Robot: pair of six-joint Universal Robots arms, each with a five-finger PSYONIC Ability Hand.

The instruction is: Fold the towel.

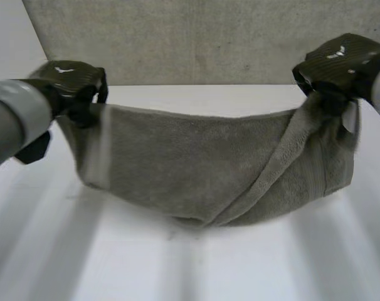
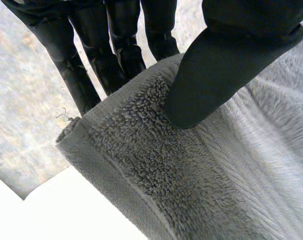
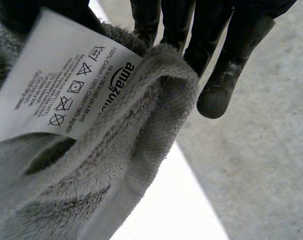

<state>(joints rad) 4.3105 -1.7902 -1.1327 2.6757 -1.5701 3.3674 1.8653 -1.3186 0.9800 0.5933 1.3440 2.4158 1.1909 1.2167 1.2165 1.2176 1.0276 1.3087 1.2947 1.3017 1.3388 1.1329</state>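
A grey towel [image 1: 190,163] hangs slung between both hands, its sagging middle touching the white tabletop [image 1: 177,269] at six o'clock. The left hand [image 1: 71,81], at ten o'clock, pinches one top corner between thumb and fingers; the right hand [image 1: 343,63], at two, pinches the corner bearing the care label [image 3: 66,85]. Thick, limp and light, the cloth seems best held by its corners. A wall [image 1: 196,37] stands at twelve; nothing appears to block the fold
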